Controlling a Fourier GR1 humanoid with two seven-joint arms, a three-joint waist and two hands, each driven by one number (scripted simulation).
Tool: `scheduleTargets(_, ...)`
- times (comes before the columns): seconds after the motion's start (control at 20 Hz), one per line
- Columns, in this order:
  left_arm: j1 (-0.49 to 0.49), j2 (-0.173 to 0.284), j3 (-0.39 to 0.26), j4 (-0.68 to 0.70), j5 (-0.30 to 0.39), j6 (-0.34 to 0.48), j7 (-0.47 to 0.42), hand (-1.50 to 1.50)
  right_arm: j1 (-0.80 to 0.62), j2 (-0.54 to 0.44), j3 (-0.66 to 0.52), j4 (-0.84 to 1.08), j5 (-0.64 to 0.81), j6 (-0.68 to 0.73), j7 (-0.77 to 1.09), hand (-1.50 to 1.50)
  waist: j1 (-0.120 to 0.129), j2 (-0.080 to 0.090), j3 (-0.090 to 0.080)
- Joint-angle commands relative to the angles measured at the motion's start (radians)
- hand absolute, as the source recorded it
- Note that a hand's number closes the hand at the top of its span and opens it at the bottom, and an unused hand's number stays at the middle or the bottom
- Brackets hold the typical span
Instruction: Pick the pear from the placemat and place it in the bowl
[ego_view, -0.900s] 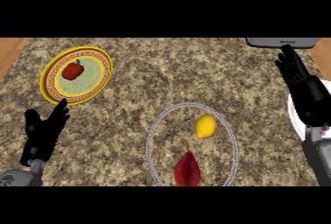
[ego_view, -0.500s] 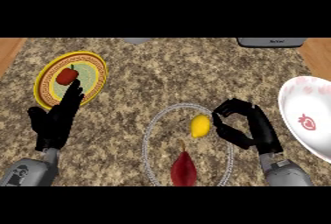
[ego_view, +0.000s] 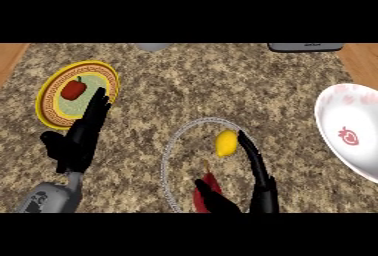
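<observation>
Pear (ego_view: 227, 143), dark red and small, lies on the round grey-rimmed placemat (ego_view: 168, 165) with the right robot hand (ego_view: 255, 172) just beside it, fingers long and straight along its right side, thumb low over it; nothing is held yet. It looks light, smooth and firm-skinned, likely to roll, so I'd take it across its fat middle. The left robot hand (ego_view: 81, 137) rests open on the bench (ego_view: 192, 85), fingertips over a yellow plate (ego_view: 49, 97) carrying 1 red bell pepper (ego_view: 73, 90). The white bowl (ego_view: 353, 132) at the right holds nothing.
</observation>
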Motion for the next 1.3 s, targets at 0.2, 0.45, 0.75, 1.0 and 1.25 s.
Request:
scheduleTargets(0.2,-0.033,-0.046,-0.012,0.012,-0.045,0.033,0.000,0.00,0.232,0.037,0.158,-0.136,0.523,-0.093,0.307,-1.50,0.002,0.012,-0.003)
scheduleTargets(0.45,0.010,-0.055,-0.037,-0.017,-0.067,0.030,-0.012,0.00,0.269,0.038,0.207,-0.311,0.715,0.119,0.620,-1.50,0.016,0.014,-0.002)
scheduleTargets(0.75,0.022,-0.048,-0.023,0.007,-0.059,-0.009,-0.043,0.00,0.129,0.036,0.199,-0.335,0.674,0.364,0.902,-1.50,0.033,0.017,-0.001)
scheduleTargets(1.0,-0.017,-0.070,-0.025,-0.015,-0.070,0.011,0.007,0.00,0.056,0.035,0.235,-0.284,0.605,0.419,1.059,-1.50,0.038,0.017,0.001)
scheduleTargets(1.25,-0.010,-0.080,-0.012,0.005,-0.081,-0.012,-0.023,0.00,0.001,0.034,0.166,-0.227,0.531,0.428,1.062,-1.50,0.035,0.018,0.002)
